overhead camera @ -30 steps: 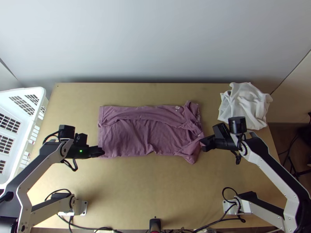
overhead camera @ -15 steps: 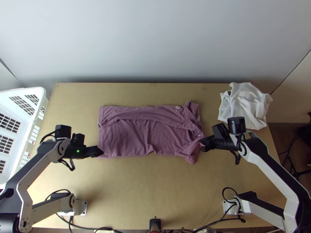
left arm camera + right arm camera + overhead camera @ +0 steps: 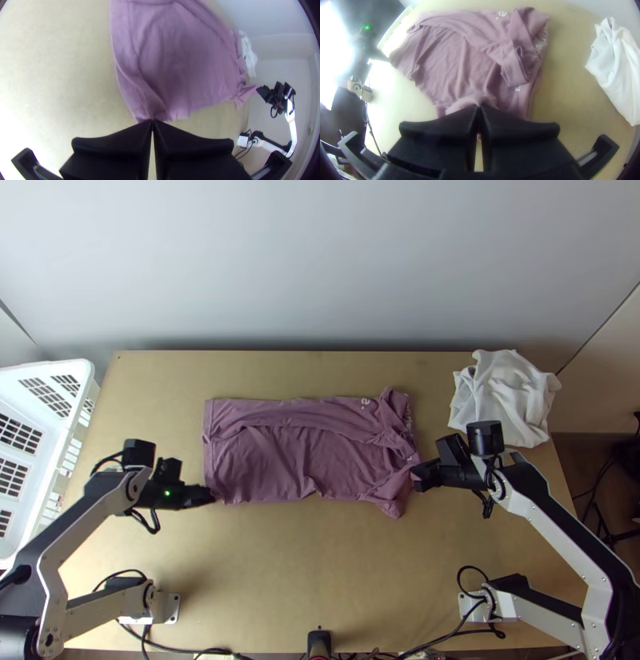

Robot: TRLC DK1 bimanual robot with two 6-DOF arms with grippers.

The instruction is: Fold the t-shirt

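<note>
1. A mauve cotton t-shirt (image 3: 272,464) lies lengthwise across the middle of a light wooden table (image 3: 320,564), seen from above. A band of fabric runs along its upper edge, and its right end is rumpled, with a sleeve-like flap lying over it.

2. At the shirt's lower left corner is the left gripper, with two wide flat black fingers (image 3: 211,495). Half a second ago, the corner lay flatter beside it. Now the gripper has shifted slightly right in the frame, its fingers are closed, and the corner is gathered at their tips.

3. The right gripper, a matching black pair (image 3: 416,480), has not visibly moved. It is clenched on cloth at the shirt's lower right, where a pointed flap hangs toward the bottom of the frame.

4. For the task, this means both lower corners now appear held. The likely next move is lifting that edge together and carrying it toward the top of the frame; a shallow pinch could slip, or the loose flap could fold under.

5. A crumpled white cloth (image 3: 504,396) sits at upper right; a white slatted plastic basket (image 3: 48,370) stands at far left.
</note>
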